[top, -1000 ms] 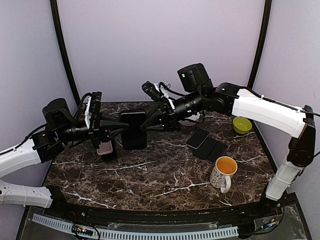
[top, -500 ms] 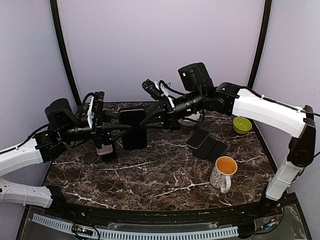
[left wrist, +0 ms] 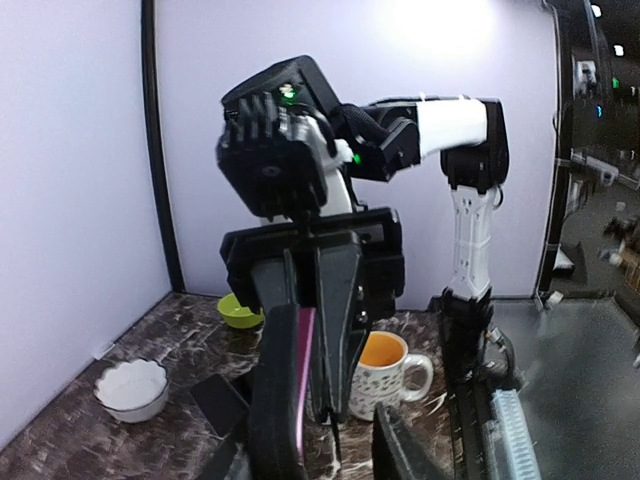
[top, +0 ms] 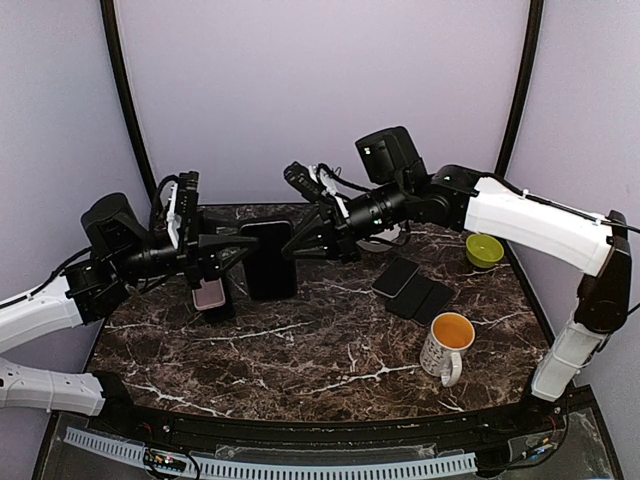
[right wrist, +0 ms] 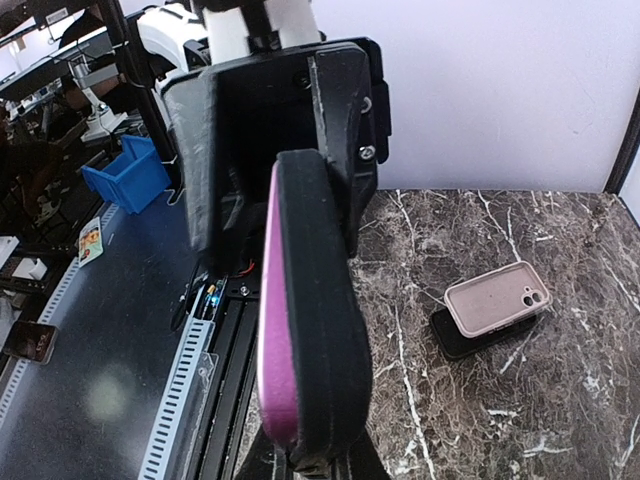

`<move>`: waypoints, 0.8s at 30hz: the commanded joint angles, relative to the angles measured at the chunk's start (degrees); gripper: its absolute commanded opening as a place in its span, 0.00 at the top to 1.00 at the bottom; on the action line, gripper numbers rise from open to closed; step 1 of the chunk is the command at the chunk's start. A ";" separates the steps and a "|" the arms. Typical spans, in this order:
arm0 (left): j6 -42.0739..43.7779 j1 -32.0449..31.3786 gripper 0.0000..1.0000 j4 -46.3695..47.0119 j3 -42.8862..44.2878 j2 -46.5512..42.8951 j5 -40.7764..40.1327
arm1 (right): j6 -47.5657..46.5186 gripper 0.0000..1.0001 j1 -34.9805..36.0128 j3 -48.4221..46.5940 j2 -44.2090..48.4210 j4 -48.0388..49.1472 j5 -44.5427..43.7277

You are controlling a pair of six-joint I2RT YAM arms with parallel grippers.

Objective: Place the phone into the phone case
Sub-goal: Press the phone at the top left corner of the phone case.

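In the middle of the top view the right pincer [top: 292, 248] is clenched on the right edge of the phone case [top: 268, 258]. It holds the case upright above the counter [top: 330, 360], I think so that the other arm can work on it in the air. In the wrist views the case is a thick black slab with the magenta phone [right wrist: 268, 350] along one face; how deep the phone sits I cannot tell. The left pincer [top: 238, 252] stands at the opposite edge, its fingers [left wrist: 395, 450] part-open and closing around the slab. Just under it, at the left, a pale pink case [top: 210, 294] lies on a dark handset [right wrist: 445, 335]. Some dark flat pieces [top: 412, 287], a mug [top: 446, 345] and a green bowl [top: 484, 250] are at the right, well apart and not in the way.
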State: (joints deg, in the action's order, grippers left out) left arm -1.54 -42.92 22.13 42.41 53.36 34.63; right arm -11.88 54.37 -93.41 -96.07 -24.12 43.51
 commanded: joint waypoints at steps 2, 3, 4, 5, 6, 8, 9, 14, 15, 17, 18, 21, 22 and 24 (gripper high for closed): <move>-0.70 -0.13 0.84 -5.13 5.50 2.28 -1.87 | -0.59 1.00 0.30 -1.07 2.72 2.91 0.26; -0.76 -0.14 0.93 -6.15 5.80 2.63 -1.50 | -0.72 1.00 0.30 -1.12 2.73 2.69 0.26; -0.99 -0.15 0.97 -6.45 6.11 3.15 -1.46 | -0.77 1.00 0.30 -1.16 2.71 2.56 0.18; -1.17 -0.15 1.00 -6.70 6.20 3.39 -1.64 | -0.89 1.00 0.30 -1.10 2.73 2.38 0.05; -1.64 -0.15 1.00 -6.50 6.10 3.40 -1.79 | -0.91 1.00 0.30 -0.93 2.78 2.33 0.00; -2.59 -0.12 1.00 -4.65 5.36 3.16 -2.45 | -0.80 1.00 0.30 0.16 3.10 2.95 -0.36; -3.07 -0.09 1.00 -2.71 4.60 2.91 -2.94 | -0.41 0.93 0.30 0.94 3.22 3.61 -0.66; -4.72 -0.07 1.00 0.38 3.88 3.30 -2.16 | 1.60 0.58 0.22 2.19 3.41 6.23 -0.78; -4.62 -0.07 1.00 -0.09 3.88 3.45 -2.09 | 1.84 0.55 0.21 1.58 3.21 6.17 -0.62; -4.07 -0.10 1.00 0.16 3.31 3.50 -1.98 | 1.82 0.53 0.28 0.78 3.09 5.79 -0.35; -3.88 -0.11 1.00 0.43 3.17 3.45 -2.01 | 1.91 0.55 0.22 0.96 3.19 6.10 -0.29; -3.16 -0.09 1.00 -0.08 3.65 3.31 -1.79 | 2.34 0.68 0.22 2.07 3.15 7.62 -0.49; -2.92 -0.08 1.00 0.10 3.56 3.08 -1.75 | 2.34 0.71 0.21 2.02 2.97 7.20 -0.34; -2.63 -0.12 1.00 0.75 3.24 3.03 -2.02 | 2.12 0.78 0.21 2.02 2.68 6.74 -0.07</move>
State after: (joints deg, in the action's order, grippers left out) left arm -5.10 -43.07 18.24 45.71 57.74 32.84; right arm -10.26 54.33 -91.42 -94.50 -19.84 42.26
